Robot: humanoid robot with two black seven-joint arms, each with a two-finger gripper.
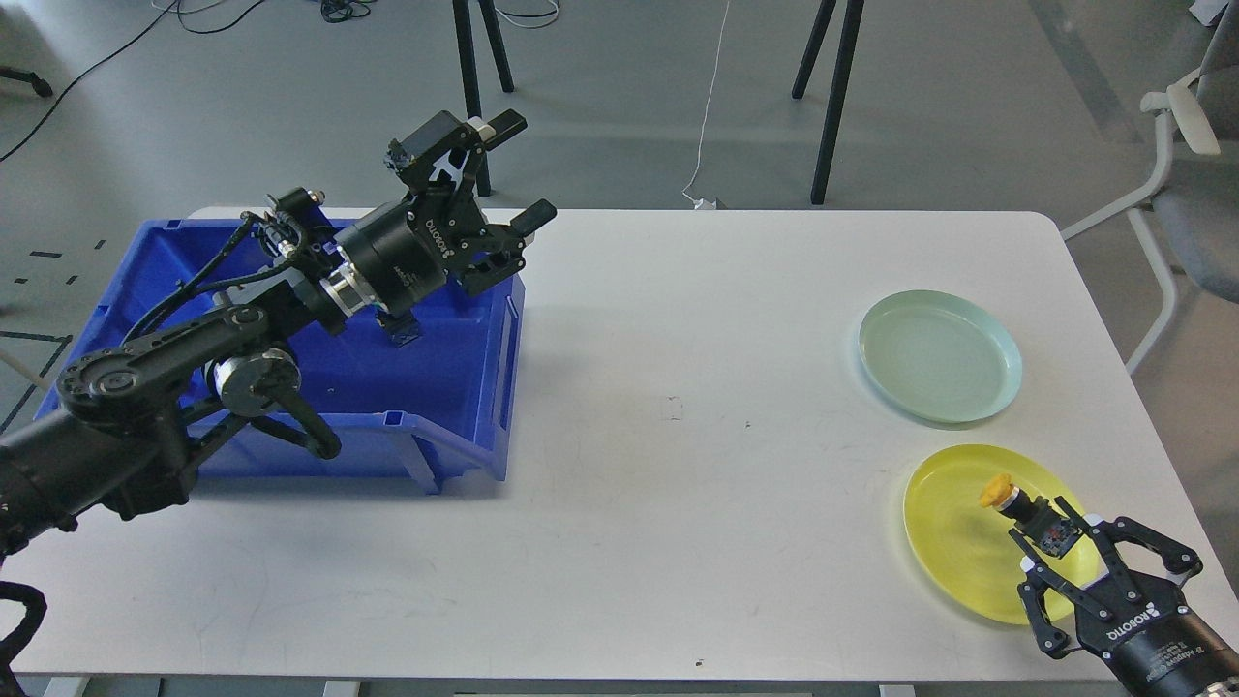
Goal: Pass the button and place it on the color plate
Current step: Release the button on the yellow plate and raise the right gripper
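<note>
Your yellow-capped button (1028,511) is held above the yellow plate (953,542), its long axis running from the cap at 10 o'clock down to the dark body at 4 o'clock. Your right gripper (1072,552) sits at the plate's 4 o'clock edge with the fingers (1036,571) about half open; the button's body sits right at their tips, still held between them. Your left gripper (503,169) hangs released over the blue bin (455,407), well apart. The green plate (939,356) stands bare on the counter (678,436).
</note>
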